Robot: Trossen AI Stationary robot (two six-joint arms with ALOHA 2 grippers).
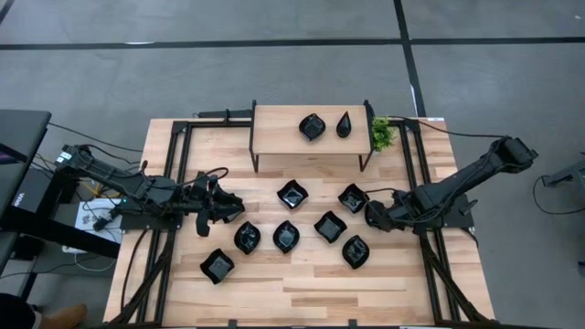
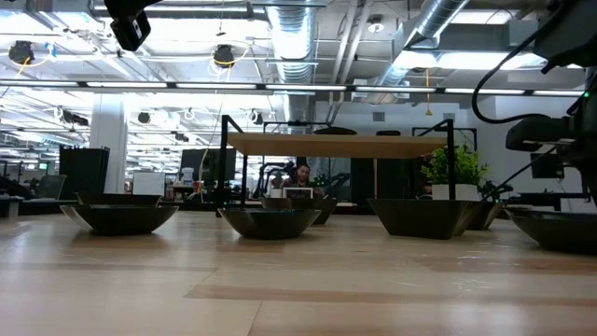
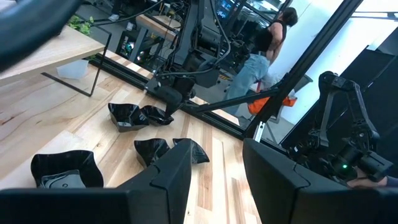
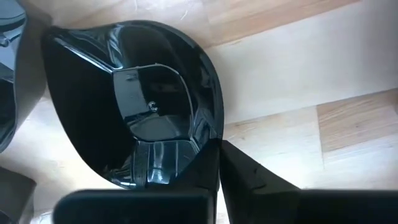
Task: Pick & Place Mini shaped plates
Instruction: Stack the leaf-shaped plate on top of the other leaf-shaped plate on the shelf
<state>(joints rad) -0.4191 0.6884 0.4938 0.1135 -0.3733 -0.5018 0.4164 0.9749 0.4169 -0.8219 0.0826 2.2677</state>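
Note:
Several black glossy mini plates lie on the wooden table point(image 1: 302, 283), each resting on its base; two more stand on the raised shelf point(image 1: 283, 137), a rounded one point(image 1: 312, 126) and a drop-shaped one point(image 1: 344, 124). My right gripper point(image 1: 373, 216) is at the right part of the table, shut on the rim of a plate point(image 1: 353, 197), which fills the right wrist view point(image 4: 134, 99). My left gripper point(image 1: 228, 206) is open over the table's left part, just beyond a plate point(image 1: 247, 237). It holds nothing, and its fingers frame bare wood point(image 3: 214, 180). My right gripper pinches the plate's rim point(image 4: 214, 138) on the side toward the table's right edge, one finger point(image 4: 186, 171) inside the bowl and one finger point(image 4: 258, 180) outside. The fingers point nearly straight down. Whether the plate is off the wood, I cannot tell.
The other plates cluster mid-table point(image 1: 293, 193) point(image 1: 330, 226) point(image 1: 356, 250) point(image 1: 286, 236) point(image 1: 218, 265). A small green plant point(image 1: 381, 134) stands by the shelf's right end. Black frame rails point(image 1: 178, 164) run along both table sides. A person point(image 3: 267, 43) stands beyond the table. Bare wood lies toward the near edge.

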